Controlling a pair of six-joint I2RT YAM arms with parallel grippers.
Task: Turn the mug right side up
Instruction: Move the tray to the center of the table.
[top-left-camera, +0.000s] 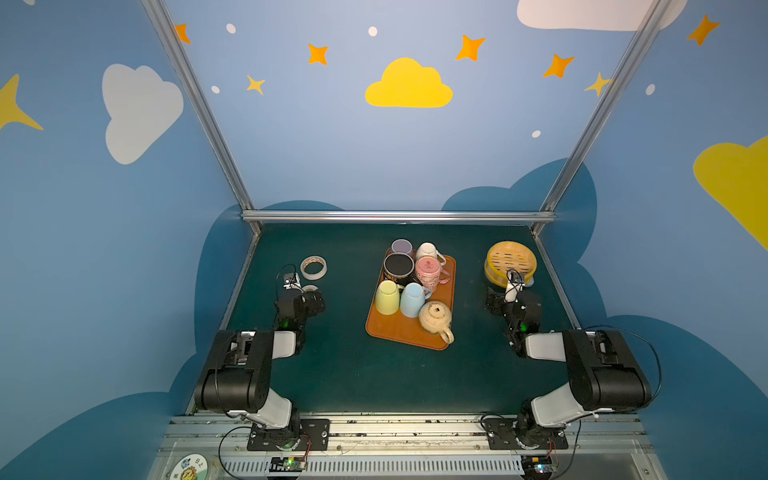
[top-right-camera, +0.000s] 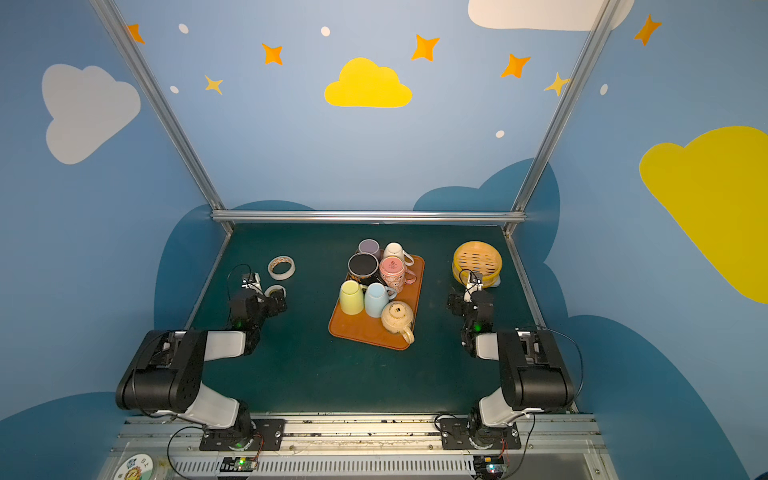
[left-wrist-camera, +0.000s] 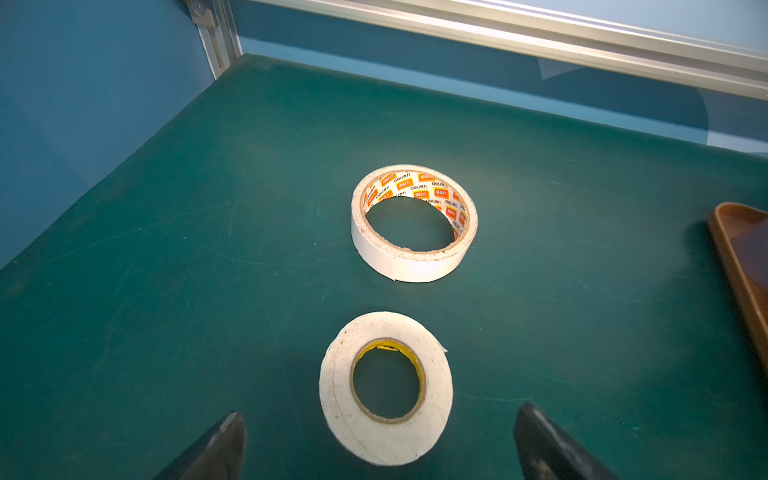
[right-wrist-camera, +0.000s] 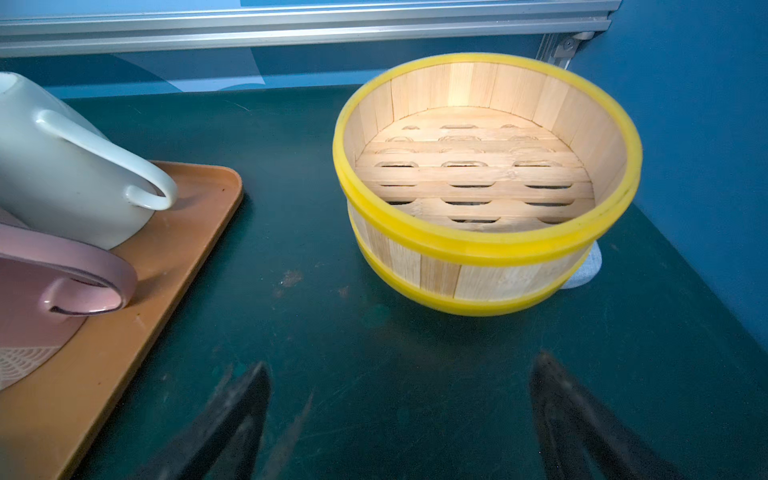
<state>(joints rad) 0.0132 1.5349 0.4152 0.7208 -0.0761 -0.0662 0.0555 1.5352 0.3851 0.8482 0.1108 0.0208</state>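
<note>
The left arm (top-left-camera: 237, 374) and right arm (top-left-camera: 602, 374) look alike: bulky black joint housings linked by smooth white shells. Each stands on a black base plate (top-left-camera: 313, 434) dotted with silver screws. Thin black cables (top-left-camera: 658, 365) loop beside the big joints and the wrists, and a green light (top-left-camera: 285, 322) glows on each forearm. A small white camera block (top-left-camera: 510, 293) sits on each wrist. The left pincer (left-wrist-camera: 380, 436) and right pincer (right-wrist-camera: 399, 399) end in dark, tapered fingers (left-wrist-camera: 216, 449).
</note>
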